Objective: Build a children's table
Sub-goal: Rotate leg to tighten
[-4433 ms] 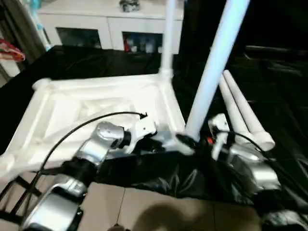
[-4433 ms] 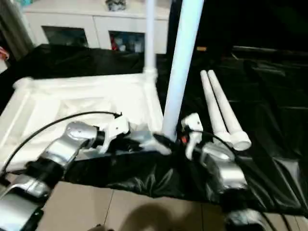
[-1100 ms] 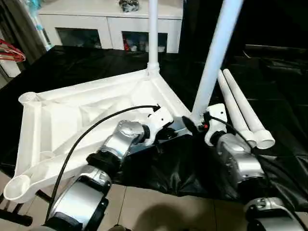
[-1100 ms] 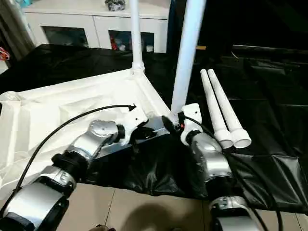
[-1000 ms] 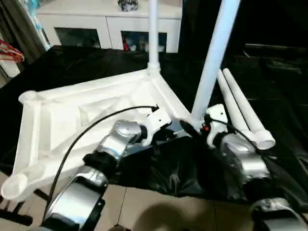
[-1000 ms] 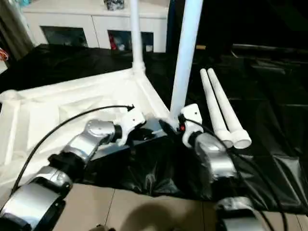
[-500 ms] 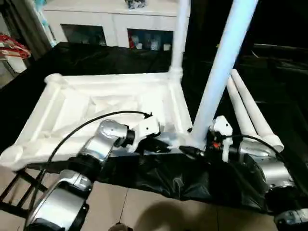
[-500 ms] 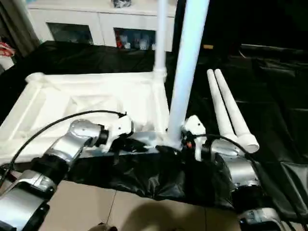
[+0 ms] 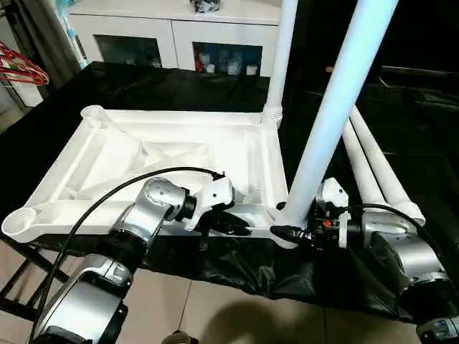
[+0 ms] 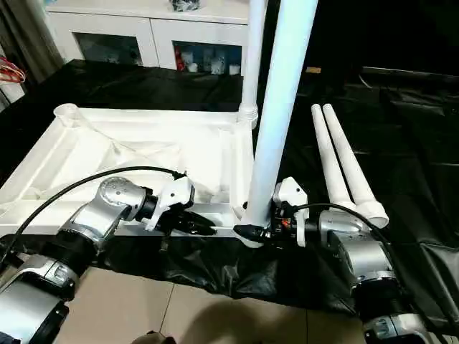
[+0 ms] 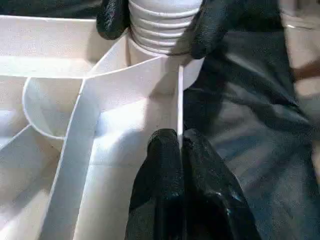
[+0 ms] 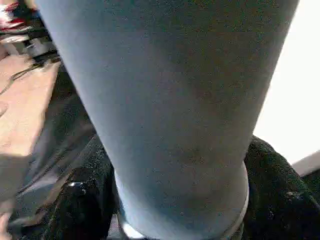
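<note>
The left gripper [image 11: 180, 145] has its two black fingers [image 11: 162, 175] pressed together on the thin near rim wall of the table top [image 9: 172, 154], pinching that edge just short of the near right corner socket [image 11: 160, 45]. The right gripper [image 10: 251, 231] has its fingers [image 12: 75, 210] spread around the foot of the near leg [image 9: 333, 115], one on either side of the tube where it enters that socket; whether they press on it I cannot tell.

The table top lies upside down on the black-covered desk [image 9: 143, 86], ribbed underside up, its long axis running from 9 o'clock to 3 o'clock in the head views, with its near edge at the desk's front edge. Of the four corner sockets, two are filled: the near right one holds the near leg, and the far right one [image 9: 271, 115] holds the far leg [image 9: 281, 50]. Both legs stand nearly upright, pointing toward 12 o'clock and out of the top of the picture, the near one leaning slightly toward 1 o'clock. The far left socket [image 9: 92, 112] and near left socket [image 9: 18, 217] are open cups with nothing in them.

Two loose legs [image 10: 344, 161] lie side by side, touching, on the desk at 3 o'clock of the table top, their long axes running from 11 to 5 o'clock, open wide ends nearest the robot.

Behind the desk at 12 o'clock stands a white cabinet [image 9: 179, 29] with glass doors; small items are dimly visible inside.
</note>
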Available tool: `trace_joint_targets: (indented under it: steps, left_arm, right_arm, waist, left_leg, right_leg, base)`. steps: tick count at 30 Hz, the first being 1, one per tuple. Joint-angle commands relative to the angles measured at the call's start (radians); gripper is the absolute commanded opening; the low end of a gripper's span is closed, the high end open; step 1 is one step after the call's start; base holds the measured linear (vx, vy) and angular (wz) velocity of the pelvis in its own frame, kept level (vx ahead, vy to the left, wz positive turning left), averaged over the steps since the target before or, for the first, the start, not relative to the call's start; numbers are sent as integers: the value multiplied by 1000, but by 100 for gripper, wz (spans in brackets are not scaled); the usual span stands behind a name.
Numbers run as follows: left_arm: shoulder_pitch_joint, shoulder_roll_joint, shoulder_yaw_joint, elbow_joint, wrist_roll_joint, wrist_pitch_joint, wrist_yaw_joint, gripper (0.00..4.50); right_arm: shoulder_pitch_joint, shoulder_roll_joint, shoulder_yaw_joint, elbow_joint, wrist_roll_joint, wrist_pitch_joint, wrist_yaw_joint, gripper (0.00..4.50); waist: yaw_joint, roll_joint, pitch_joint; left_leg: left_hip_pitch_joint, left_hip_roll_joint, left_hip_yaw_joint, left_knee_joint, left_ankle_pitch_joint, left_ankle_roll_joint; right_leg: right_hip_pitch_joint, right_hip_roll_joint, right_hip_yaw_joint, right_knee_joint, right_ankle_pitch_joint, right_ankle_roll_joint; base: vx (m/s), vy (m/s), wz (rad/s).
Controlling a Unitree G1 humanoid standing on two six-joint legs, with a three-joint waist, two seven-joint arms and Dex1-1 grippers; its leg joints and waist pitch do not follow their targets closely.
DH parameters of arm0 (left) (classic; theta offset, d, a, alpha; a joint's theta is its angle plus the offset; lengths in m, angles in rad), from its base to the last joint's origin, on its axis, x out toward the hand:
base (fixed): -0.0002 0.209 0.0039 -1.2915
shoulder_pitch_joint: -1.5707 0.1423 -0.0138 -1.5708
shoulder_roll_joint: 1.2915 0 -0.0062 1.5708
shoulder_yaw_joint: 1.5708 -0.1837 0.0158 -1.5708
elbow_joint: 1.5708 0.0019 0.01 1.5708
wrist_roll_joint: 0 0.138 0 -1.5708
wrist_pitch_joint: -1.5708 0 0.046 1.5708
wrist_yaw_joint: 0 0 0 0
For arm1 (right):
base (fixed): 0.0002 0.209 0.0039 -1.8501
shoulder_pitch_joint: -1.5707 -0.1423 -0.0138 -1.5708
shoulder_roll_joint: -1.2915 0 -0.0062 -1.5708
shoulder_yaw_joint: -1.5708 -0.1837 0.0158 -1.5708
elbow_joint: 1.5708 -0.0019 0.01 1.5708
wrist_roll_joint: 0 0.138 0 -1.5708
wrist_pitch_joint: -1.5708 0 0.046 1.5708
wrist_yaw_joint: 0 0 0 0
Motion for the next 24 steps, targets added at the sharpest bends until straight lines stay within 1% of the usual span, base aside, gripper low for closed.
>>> trace_joint_targets:
  steps: [1,2,3,4,5,6,7,8,9,10,11,12,13,14,15,16,17,18,20,21,23,24]
  left_arm:
    - [-42,-48,21,40,23,15,144,0]
    - [-42,-49,22,41,23,15,147,0]
    - [-65,-75,30,73,40,32,227,0]
    - [-69,-79,31,78,43,36,241,0]
    - [-85,-97,37,99,52,56,299,0]
    - [-103,-118,44,123,61,78,362,0]
    - [-112,-132,50,136,61,88,396,0]
    - [-122,-150,57,150,60,98,435,0]
    - [-130,-169,62,161,60,106,468,0]
    - [-134,-178,65,166,59,109,485,0]
    - [-141,-199,70,174,56,113,516,0]
    - [-144,-208,72,179,56,112,528,0]
    - [-146,-217,74,183,55,110,539,0]
    - [-147,-221,74,187,57,104,540,0]
    - [-146,-229,75,190,57,94,535,0]
    - [-144,-232,76,189,54,93,527,0]
    - [-143,-232,76,187,52,90,520,0]
    - [-135,-226,72,178,49,84,492,0]
    - [-132,-221,69,176,48,81,479,0]
    - [-126,-211,62,171,46,70,453,0]
    - [-120,-200,57,164,44,64,427,0]
    - [-109,-184,49,150,41,48,383,0]
  right_arm:
    - [-21,51,10,39,-29,-11,-98,278]
    - [-21,52,10,41,-30,-11,-102,278]
    - [-49,89,-1,93,-71,-14,-225,277]
    - [-55,96,-3,102,-79,-15,-248,277]
    - [-75,120,-11,139,-100,-11,-330,277]
    - [-97,146,-21,179,-119,-5,-416,277]
    - [-105,163,-30,194,-116,4,-453,277]
    - [-116,186,-43,211,-113,18,-501,276]
    - [-128,210,-55,227,-112,32,-555,276]
    - [-134,223,-63,236,-111,36,-585,276]
    - [-148,253,-83,257,-103,37,-646,276]
    - [-154,266,-92,266,-100,28,-664,276]
    - [-157,280,-92,270,-102,3,-667,276]
    - [-159,287,-92,274,-104,-15,-664,311]
    - [-162,301,-94,279,-104,-53,-653,331]
    - [-163,308,-98,279,-97,-64,-645,345]
    - [-165,312,-103,279,-91,-63,-643,345]
    - [-167,309,-103,276,-88,-64,-632,348]
    - [-170,305,-99,277,-92,-67,-631,378]
    - [-173,293,-90,277,-108,-80,-629,387]
    - [-172,279,-86,274,-113,-87,-611,398]
    - [-168,259,-81,266,-114,-103,-567,398]
  waist:
    - [-5,-19,-61]
    - [-5,-19,-61]
    - [-9,-19,-61]
    - [-15,-20,-59]
    - [-16,-21,-60]
    - [-23,-20,-58]
    - [-24,-20,-58]
    - [-26,-17,-59]
    - [-28,-18,-58]
    - [-31,-15,-59]
    - [-32,-13,-60]
    - [-35,-15,-61]
    - [-33,-11,-61]
    - [-34,-13,-62]
    - [-34,-13,-63]
    - [-34,-13,-64]
    - [-34,-13,-64]
    - [-33,-11,-64]
    - [-33,-11,-64]
    - [-32,-10,-64]
    - [-33,-10,-64]
    - [-34,-12,-64]
  left_leg:
    - [18,13,2,-75,-303,33]
    - [18,13,2,-75,-303,33]
    - [19,10,0,-77,-315,20]
    - [18,9,-1,-78,-323,8]
    - [19,7,-3,-79,-327,5]
    - [21,5,-2,-78,-339,-2]
    - [23,4,-4,-78,-345,-3]
    - [22,3,-4,-77,-341,0]
    - [21,2,-3,-77,-342,2]
    - [21,2,-5,-78,-346,1]
    - [20,2,-6,-78,-345,1]
    - [18,1,-6,-78,-345,1]
    - [19,2,-6,-79,-348,5]
    - [18,3,-6,-79,-348,9]
    - [17,3,-5,-79,-349,11]
    - [16,4,-4,-79,-341,19]
    - [16,4,-4,-79,-341,19]
    - [14,4,-4,-79,-335,23]
    - [15,5,-4,-79,-329,26]
    - [15,5,-3,-79,-328,27]
    - [14,4,-3,-80,-331,27]
    - [11,4,-4,-81,-326,29]
  right_leg:
    - [43,-38,19,-80,-356,-206]
    - [43,-38,19,-80,-356,-206]
    - [41,-37,18,-83,-398,-188]
    - [40,-37,17,-85,-422,-177]
    - [42,-37,16,-86,-436,-170]
    - [36,-37,17,-91,-468,-158]
    - [37,-36,14,-94,-485,-151]
    - [37,-36,15,-96,-484,-146]
    - [36,-35,15,-98,-484,-144]
    - [36,-34,14,-99,-483,-144]
    - [38,-34,13,-97,-476,-145]
    - [37,-33,13,-97,-464,-147]
    - [38,-34,13,-98,-456,-148]
    - [38,-34,13,-98,-437,-152]
    - [39,-33,13,-97,-427,-154]
    - [41,-33,15,-93,-388,-168]
    - [41,-33,15,-93,-388,-168]
    - [43,-32,14,-90,-371,-174]
    - [44,-33,15,-89,-354,-182]
    - [44,-33,15,-89,-348,-187]
    - [45,-33,15,-88,-350,-187]
    - [49,-34,14,-87,-348,-186]
  base:
    - [0,0,0]
    - [0,0,0]
    - [0,0,0]
    - [0,0,0]
    - [0,0,0]
    - [0,0,0]
    - [0,0,0]
    - [0,0,0]
    - [0,0,0]
    - [0,0,0]
    - [0,0,0]
    - [0,0,0]
    - [0,0,0]
    - [0,0,0]
    - [0,0,0]
    - [0,0,0]
    - [0,0,0]
    - [0,0,0]
    - [0,0,0]
    - [0,0,0]
    - [0,0,0]
    - [0,0,0]
